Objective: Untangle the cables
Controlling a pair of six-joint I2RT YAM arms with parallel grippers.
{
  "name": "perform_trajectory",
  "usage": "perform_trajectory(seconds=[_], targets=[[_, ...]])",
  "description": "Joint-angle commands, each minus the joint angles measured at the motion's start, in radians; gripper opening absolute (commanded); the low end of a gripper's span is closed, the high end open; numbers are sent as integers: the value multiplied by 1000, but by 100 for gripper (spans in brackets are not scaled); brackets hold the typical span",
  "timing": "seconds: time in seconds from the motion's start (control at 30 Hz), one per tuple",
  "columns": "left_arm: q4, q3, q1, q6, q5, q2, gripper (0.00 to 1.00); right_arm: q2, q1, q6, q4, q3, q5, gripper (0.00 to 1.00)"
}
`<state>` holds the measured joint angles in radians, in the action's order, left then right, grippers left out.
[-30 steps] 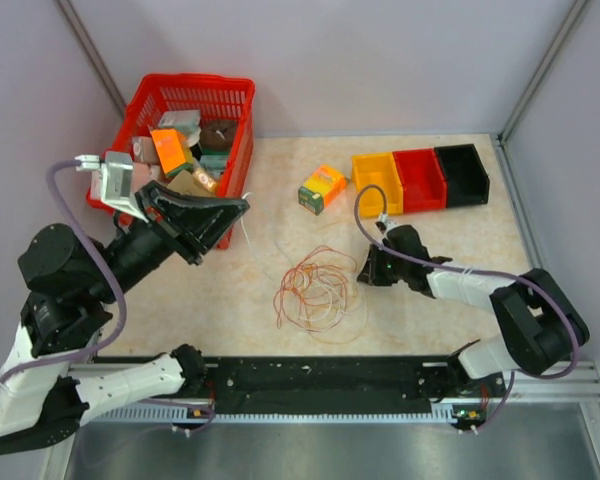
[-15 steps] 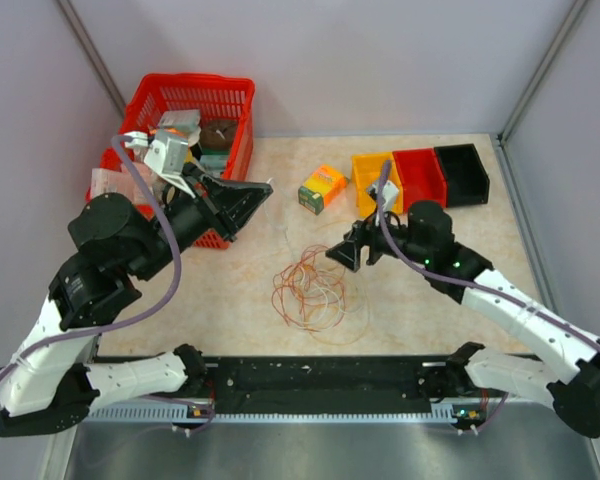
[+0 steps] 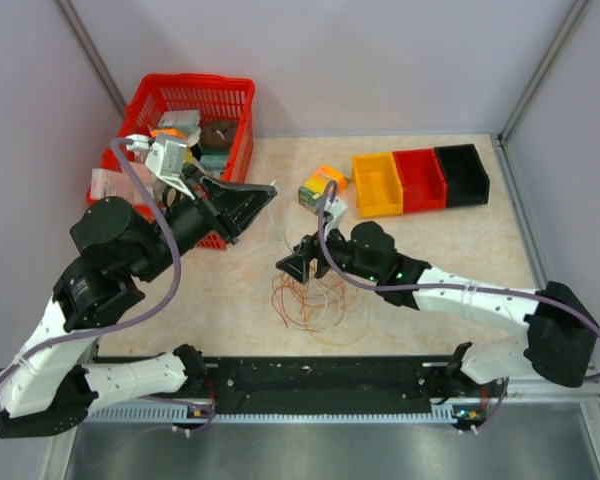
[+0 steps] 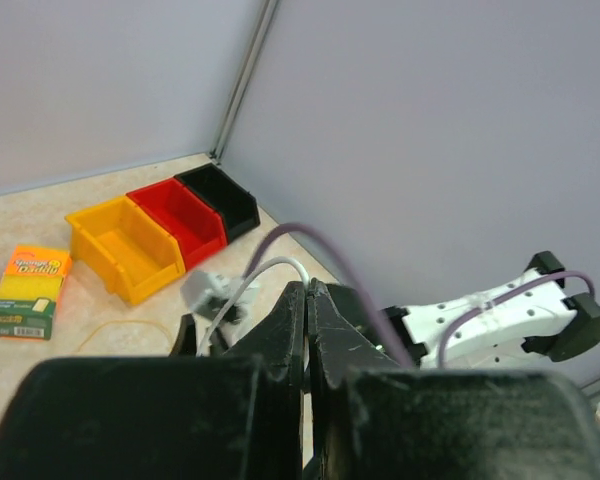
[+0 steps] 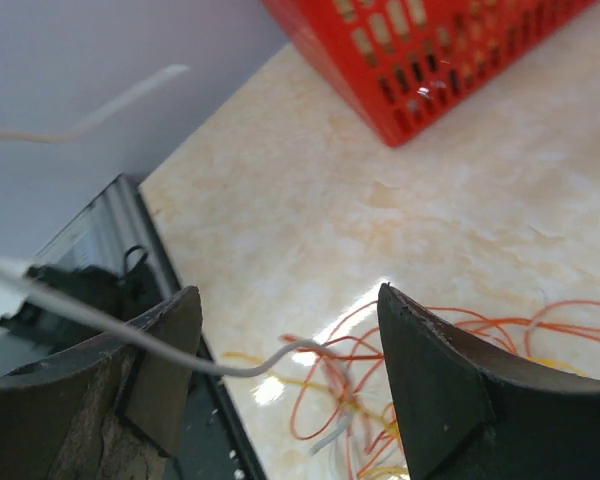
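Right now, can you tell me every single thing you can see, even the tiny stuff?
cables: one tangled bundle, orange-red, yellow and white, middle of the table towards the front
basket: one, red, far left corner, holding mixed packets too jumbled to count
small carton: one, orange and green, between the basket and the bins
yellow bin, red bin, black bin: one each, side by side, far right
table: one, beige marbled top
left gripper: one, black, shut, raised beside the basket
right gripper: one, black, open, over the far edge of the cables
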<state>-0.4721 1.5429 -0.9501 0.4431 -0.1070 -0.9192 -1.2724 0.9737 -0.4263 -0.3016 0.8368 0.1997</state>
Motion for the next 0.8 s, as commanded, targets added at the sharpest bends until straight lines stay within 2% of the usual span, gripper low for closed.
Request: perform_trajectory(seconds=[0.0,0.07,0.17,0.27,0.37,0.57,0.6,0.63,0.77], targets=[[90,83,-1,6,49,2,0,-112,-3,-81,-105,-66,-279,70],[107,101,-1,3,52,12,0,-166,-24,-120,-113,-103,-322,69],[186,59,-1,-14,49,58,0,-196,-87,-184,-105,-171,-255,68],[225,13,-1,-33,18,85,0,-121,-89,-161,-146,-263,-237,71],[211,2,-1,-53,-36,72,0,-19,-89,-99,-46,-291,-247,77],[214,-41,-1,-52,-79,30,0,189,-101,102,274,-173,-155,82],[214,-55,-1,-47,-77,22,0,236,-101,127,327,-151,-154,87],[213,-66,-1,-40,-76,17,0,272,-104,147,381,-121,-161,98],[216,-122,-1,-9,-68,8,0,326,-115,196,573,80,-143,99]])
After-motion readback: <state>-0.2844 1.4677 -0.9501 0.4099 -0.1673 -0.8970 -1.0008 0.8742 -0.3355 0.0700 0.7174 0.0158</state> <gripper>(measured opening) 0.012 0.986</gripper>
